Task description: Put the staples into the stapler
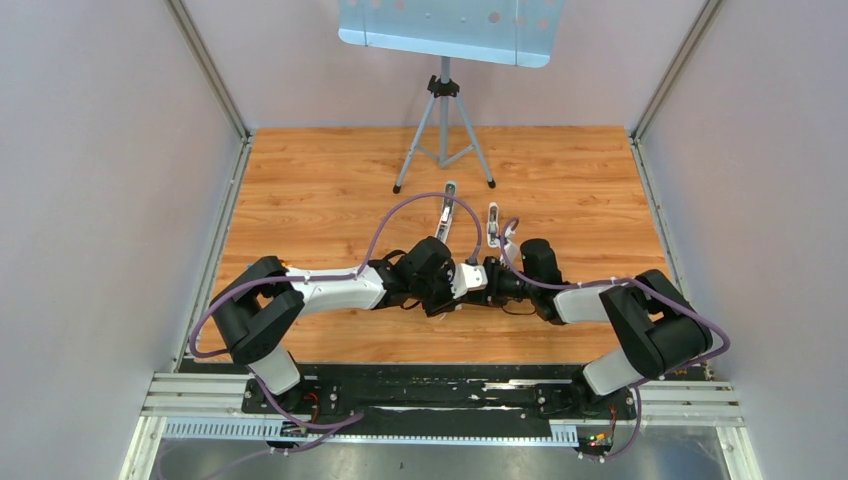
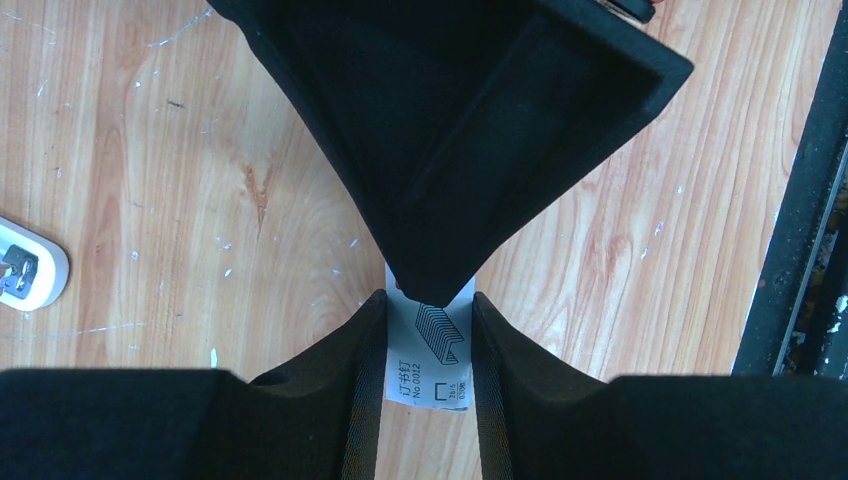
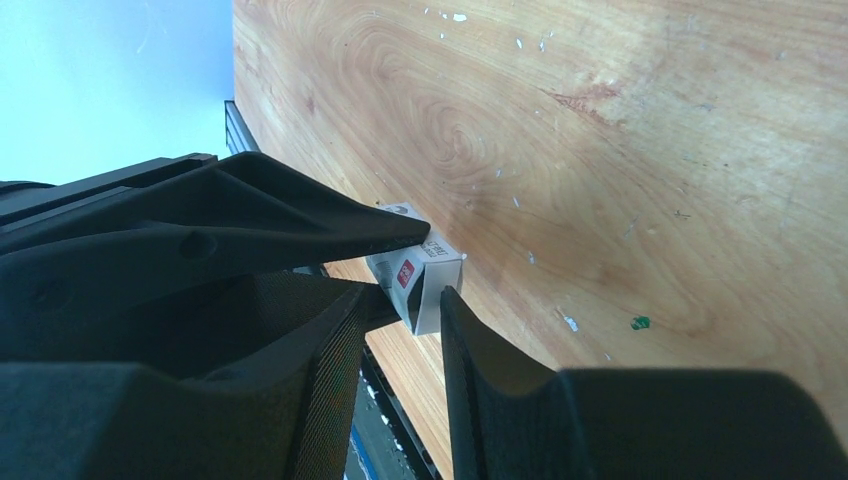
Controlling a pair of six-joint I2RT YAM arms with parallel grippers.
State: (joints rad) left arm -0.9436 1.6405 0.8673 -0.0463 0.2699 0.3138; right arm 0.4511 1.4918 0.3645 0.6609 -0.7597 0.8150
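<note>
— The left hand (image 2: 428, 375): what is it pinching?
— A small white carton (image 2: 428, 345), above the desk (image 2: 200, 200). The right hand (image 3: 400, 300) closes on its other end.
— The stapler (image 1: 447, 212)?
— Lying opened, farther back on the desk. The staples aren't visible.

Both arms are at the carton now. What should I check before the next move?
1. Left tool closed on the carton, fingers against both sides: ok.
2. Right tool gripping the carton: cannot tell.
3. Carton opened: cannot tell.
4. Staples out of the carton: not ok, none seen.
5. Stapler on the table, not gripped: ok.
</note>
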